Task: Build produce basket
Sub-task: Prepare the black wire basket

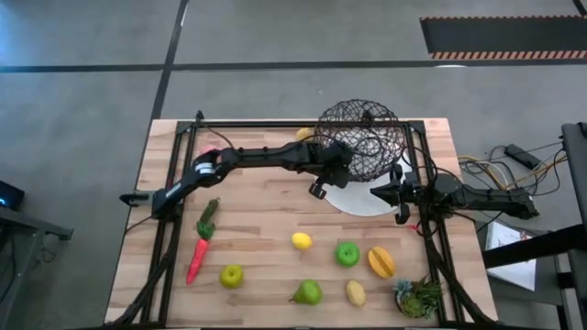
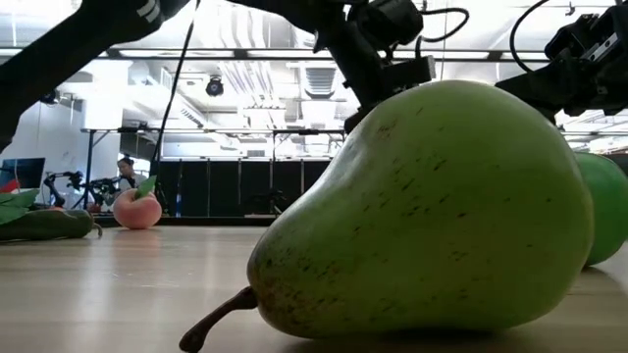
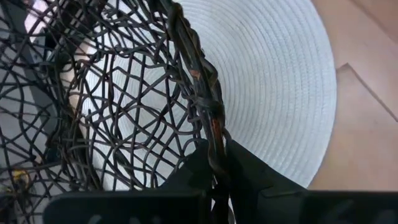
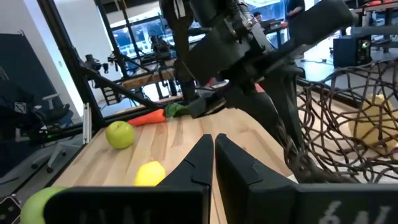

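Observation:
The dark wire basket (image 1: 360, 137) is tilted over the far part of the white plate (image 1: 367, 203). My left gripper (image 1: 336, 167) is shut on its rim. My right gripper (image 1: 387, 192) is shut and empty just right of the basket, over the plate. The produce lies on the table nearer the front: a lemon (image 1: 301, 241), a green apple (image 1: 347, 254), an orange piece (image 1: 381, 262), a pear (image 1: 308, 292), a second lemon (image 1: 356, 292), another apple (image 1: 231, 275), a red carrot (image 1: 197, 259) and a green pepper (image 1: 208, 218). My left gripper pinches the basket's thick woven rim (image 3: 214, 134) between its two fingers, one finger inside the basket and one outside. It comes from the table's left side, slanting down. The basket is tilted above the plate; whether its lower part rests on the plate I cannot tell.
A yellow fruit (image 1: 304, 135) lies by the far edge just left of the basket, and a pink peach (image 2: 137, 209) lies at the far left. A leafy plant tuft (image 1: 420, 298) stands at the front right corner. Black rails run along the table's left and right sides.

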You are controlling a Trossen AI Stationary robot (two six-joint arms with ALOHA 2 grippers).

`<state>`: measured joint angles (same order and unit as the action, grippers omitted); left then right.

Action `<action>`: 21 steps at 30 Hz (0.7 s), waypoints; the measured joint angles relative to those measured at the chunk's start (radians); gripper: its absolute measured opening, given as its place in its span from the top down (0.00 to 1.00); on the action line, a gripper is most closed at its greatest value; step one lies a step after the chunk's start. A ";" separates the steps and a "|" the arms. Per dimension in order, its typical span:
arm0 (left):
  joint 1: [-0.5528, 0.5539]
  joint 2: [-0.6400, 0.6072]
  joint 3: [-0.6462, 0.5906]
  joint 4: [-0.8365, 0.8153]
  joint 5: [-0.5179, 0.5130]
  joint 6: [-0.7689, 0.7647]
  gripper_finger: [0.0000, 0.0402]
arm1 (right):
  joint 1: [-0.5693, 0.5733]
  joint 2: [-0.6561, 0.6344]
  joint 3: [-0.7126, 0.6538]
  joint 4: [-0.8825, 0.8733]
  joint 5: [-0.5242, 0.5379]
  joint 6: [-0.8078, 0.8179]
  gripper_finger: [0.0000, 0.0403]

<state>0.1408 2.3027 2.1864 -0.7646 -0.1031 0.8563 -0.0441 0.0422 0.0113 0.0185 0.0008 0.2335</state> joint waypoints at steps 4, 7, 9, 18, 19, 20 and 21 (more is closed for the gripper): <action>0.000 0.021 0.000 0.031 0.020 0.015 0.98 | 0.000 0.000 0.000 0.000 0.002 0.001 0.98; -0.001 0.033 -0.001 0.045 0.027 0.018 0.98 | 0.000 0.000 0.000 -0.001 0.000 0.001 0.98; -0.001 0.040 -0.001 0.052 0.042 0.025 0.98 | 0.000 0.000 0.000 -0.001 0.000 0.001 0.98; -0.001 0.057 -0.025 0.081 0.055 0.072 0.97 | 0.000 0.000 0.000 -0.002 0.000 -0.002 0.98; -0.002 0.057 -0.037 0.093 0.061 0.086 0.96 | 0.000 0.000 0.000 -0.002 0.001 -0.003 0.98; -0.004 0.057 -0.045 0.108 0.068 0.097 0.96 | 0.000 0.000 0.000 -0.002 0.001 -0.005 0.98; -0.005 0.057 -0.047 0.115 0.072 0.107 0.96 | 0.000 0.000 0.000 -0.002 0.001 -0.006 0.98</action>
<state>0.1360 2.3600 2.1389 -0.6499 -0.0315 0.9629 -0.0444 0.0422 0.0113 0.0162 0.0021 0.2279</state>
